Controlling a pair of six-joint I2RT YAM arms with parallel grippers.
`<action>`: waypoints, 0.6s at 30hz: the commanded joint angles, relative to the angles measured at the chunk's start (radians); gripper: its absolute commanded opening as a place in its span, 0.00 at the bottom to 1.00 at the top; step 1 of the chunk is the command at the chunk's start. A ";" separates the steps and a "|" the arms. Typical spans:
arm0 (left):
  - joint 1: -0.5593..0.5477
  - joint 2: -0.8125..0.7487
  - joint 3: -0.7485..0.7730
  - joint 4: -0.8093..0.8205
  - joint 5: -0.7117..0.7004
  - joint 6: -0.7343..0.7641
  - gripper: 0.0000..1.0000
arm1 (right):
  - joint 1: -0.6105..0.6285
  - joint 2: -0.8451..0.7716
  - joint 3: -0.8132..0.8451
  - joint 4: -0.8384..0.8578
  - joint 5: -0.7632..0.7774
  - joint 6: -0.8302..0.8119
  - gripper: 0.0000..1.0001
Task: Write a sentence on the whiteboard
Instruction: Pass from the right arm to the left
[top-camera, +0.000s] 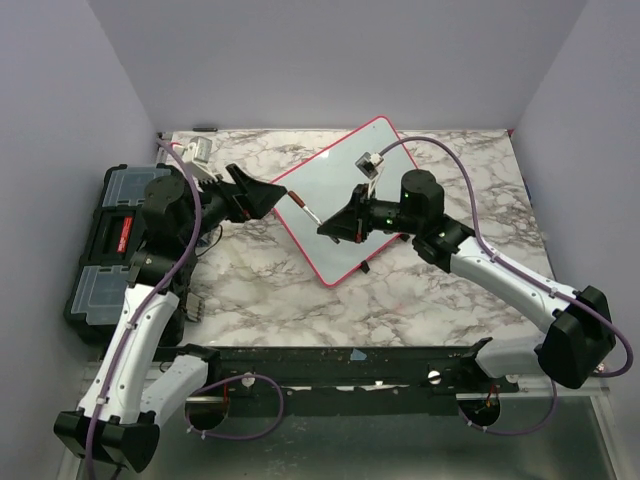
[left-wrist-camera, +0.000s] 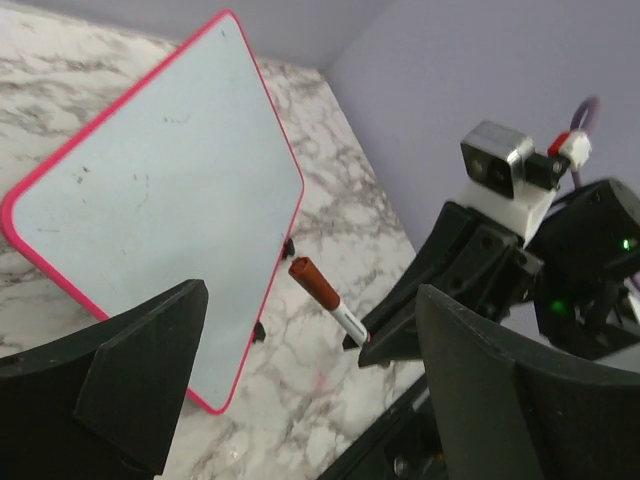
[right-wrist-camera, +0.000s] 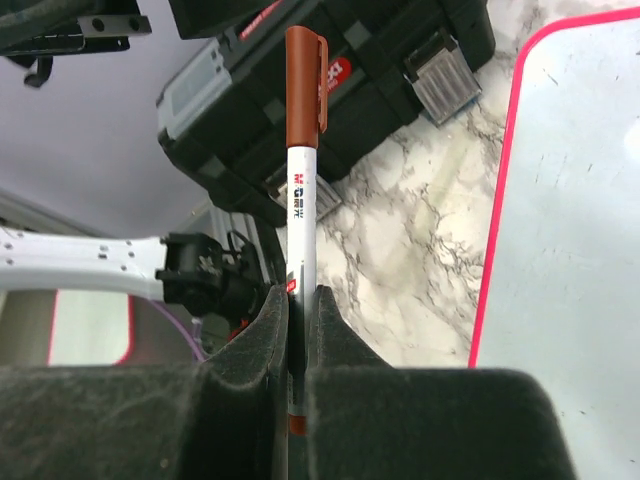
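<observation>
currently the whiteboard (top-camera: 355, 190) lies flat on the marble table (top-camera: 270, 295), turned cornerwise, one corner toward the back wall. thin red-pink frame; the pale surface shows only a few faint dark specks in the left wrist view. it sits in the far middle of the table, between the two wrists.

right gripper (right-wrist-camera: 297, 325): jaws pinched tight on a marker (right-wrist-camera: 301, 170), gripping the white barrel low down. the reddish-brown cap, clip visible, is on and points away from the fingers. a short brown end shows below the grip.

from overhead the marker hangs over the near-left edge of the whiteboard, cap end aimed at the left arm. height above the board: cannot tell.

left gripper (top-camera: 272, 195): jaws spread wide, nothing between them. the marker's cap end sits just in front of the gap. in the left wrist view it looks clear of both fingers (left-wrist-camera: 140, 370), so close by but apart.

black toolbox (top-camera: 95, 250) with clear-lidded side compartments and a red label stands at the left edge of the table, just beside the left arm and well apart from the whiteboard.

small black tab (left-wrist-camera: 288, 246) sticks out at the whiteboard's edge nearest the marker.
</observation>
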 joint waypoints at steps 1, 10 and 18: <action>0.046 0.036 0.015 -0.124 0.328 0.137 0.86 | 0.008 -0.021 0.026 -0.089 -0.089 -0.158 0.01; 0.060 0.109 0.019 -0.073 0.510 0.106 0.67 | 0.008 -0.005 0.059 -0.118 -0.195 -0.245 0.01; 0.060 0.148 0.007 -0.033 0.545 0.068 0.52 | 0.008 0.013 0.076 -0.132 -0.214 -0.275 0.01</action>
